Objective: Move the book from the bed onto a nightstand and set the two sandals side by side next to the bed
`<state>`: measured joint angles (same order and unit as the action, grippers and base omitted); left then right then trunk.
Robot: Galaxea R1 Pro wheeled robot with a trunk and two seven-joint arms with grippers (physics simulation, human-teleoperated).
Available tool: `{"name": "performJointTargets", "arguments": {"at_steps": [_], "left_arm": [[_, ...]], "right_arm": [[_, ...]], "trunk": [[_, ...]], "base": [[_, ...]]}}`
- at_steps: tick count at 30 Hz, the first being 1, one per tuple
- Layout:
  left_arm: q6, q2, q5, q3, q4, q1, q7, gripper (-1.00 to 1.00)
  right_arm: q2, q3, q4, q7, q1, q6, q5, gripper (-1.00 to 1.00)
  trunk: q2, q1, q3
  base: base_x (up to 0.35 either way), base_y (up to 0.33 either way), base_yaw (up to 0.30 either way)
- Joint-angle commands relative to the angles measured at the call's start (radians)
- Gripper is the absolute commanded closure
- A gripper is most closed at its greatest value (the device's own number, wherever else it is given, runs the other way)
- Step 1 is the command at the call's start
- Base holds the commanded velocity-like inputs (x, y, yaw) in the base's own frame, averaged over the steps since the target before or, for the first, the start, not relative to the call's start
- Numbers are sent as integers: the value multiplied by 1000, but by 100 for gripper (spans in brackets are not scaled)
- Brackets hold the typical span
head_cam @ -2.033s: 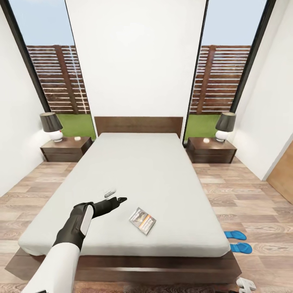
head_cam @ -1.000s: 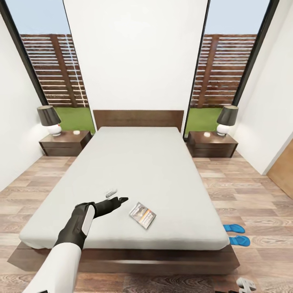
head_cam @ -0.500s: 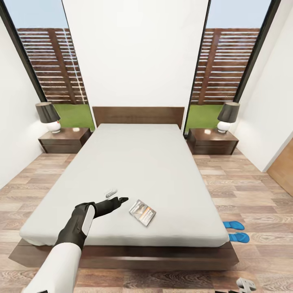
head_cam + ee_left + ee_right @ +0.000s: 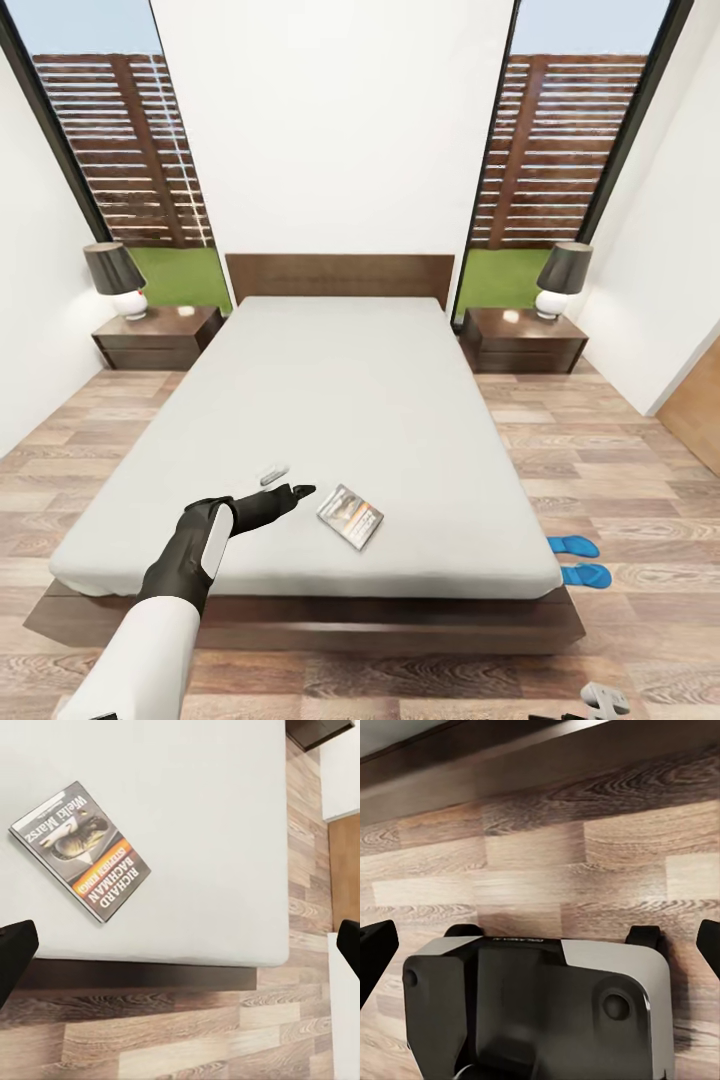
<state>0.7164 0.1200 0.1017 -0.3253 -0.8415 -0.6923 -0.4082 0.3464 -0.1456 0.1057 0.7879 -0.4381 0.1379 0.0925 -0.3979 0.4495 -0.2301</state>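
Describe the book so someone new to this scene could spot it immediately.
Start at the large bed between two windows. Near its foot, just right of the left tool, lies the book, flat on the mattress. It is a thin dark paperback with an orange band, unlike the small white object nearby.

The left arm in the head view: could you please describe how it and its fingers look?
The left arm has a smooth white forearm shell, then a black wrist section with a white side panel. Its left gripper ends in slim, pointed black fingers. No cables or markings show.
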Motion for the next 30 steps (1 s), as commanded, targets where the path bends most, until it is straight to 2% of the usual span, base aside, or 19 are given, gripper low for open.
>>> {"name": "performJointTargets", "arguments": {"at_steps": [1, 22, 30], "left_arm": [[8, 1, 7, -4, -1, -1, 0, -100], [8, 1, 7, -5, -1, -1, 0, -100], [8, 1, 7, -5, -1, -1, 0, -100]], "right_arm": [[0, -1, 0, 4, -1, 10, 9, -100], [0, -1, 0, 4, -1, 10, 10, -100], [0, -1, 0, 5, -1, 10, 10, -100]], "trunk": [[-2, 1, -4], [-2, 1, -37], [-2, 1, -49]], "base": [[0, 0, 0], [120, -10, 0], [19, -4, 0]]}}
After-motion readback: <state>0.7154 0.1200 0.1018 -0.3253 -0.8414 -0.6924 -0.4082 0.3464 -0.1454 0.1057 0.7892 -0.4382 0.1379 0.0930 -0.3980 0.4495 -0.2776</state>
